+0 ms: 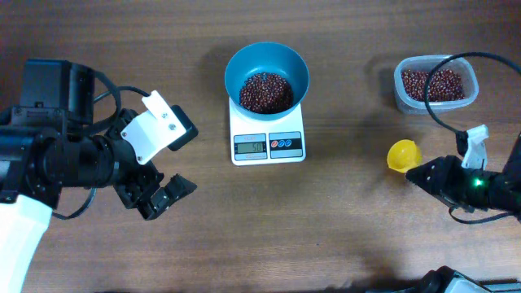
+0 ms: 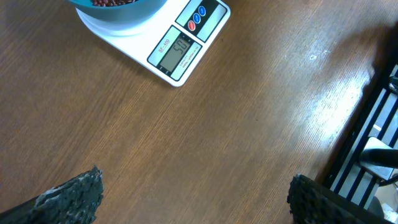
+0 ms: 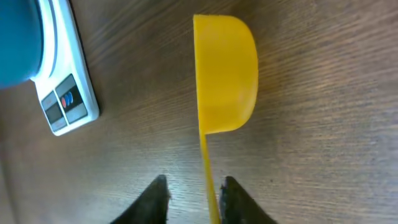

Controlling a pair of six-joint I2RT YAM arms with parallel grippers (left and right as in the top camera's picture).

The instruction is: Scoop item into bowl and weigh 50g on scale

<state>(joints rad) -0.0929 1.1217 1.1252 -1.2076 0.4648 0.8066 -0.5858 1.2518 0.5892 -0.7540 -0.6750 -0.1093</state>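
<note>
One teal bowl (image 1: 298,68) of beans (image 1: 265,91) sits on one white scale (image 1: 268,146). One clear tub (image 1: 400,88) rests on the brown wooden table (image 1: 326,236), and one yellow scoop is above it. The left gripper (image 2: 196,205) has its jaws spread wide and empty. The right gripper (image 3: 194,190) has its jaws parted around the scoop's handle, perhaps touching it.

Teal bowl (image 1: 242,59) holding red-brown beans (image 1: 265,91) sits on white scale (image 1: 267,146); clear tub (image 1: 400,83) holds more beans; yellow scoop (image 1: 402,155) above table (image 1: 326,236), its handle between right gripper's jaws; left gripper (image 1: 169,198) spread wide, well apart from scale.
</note>
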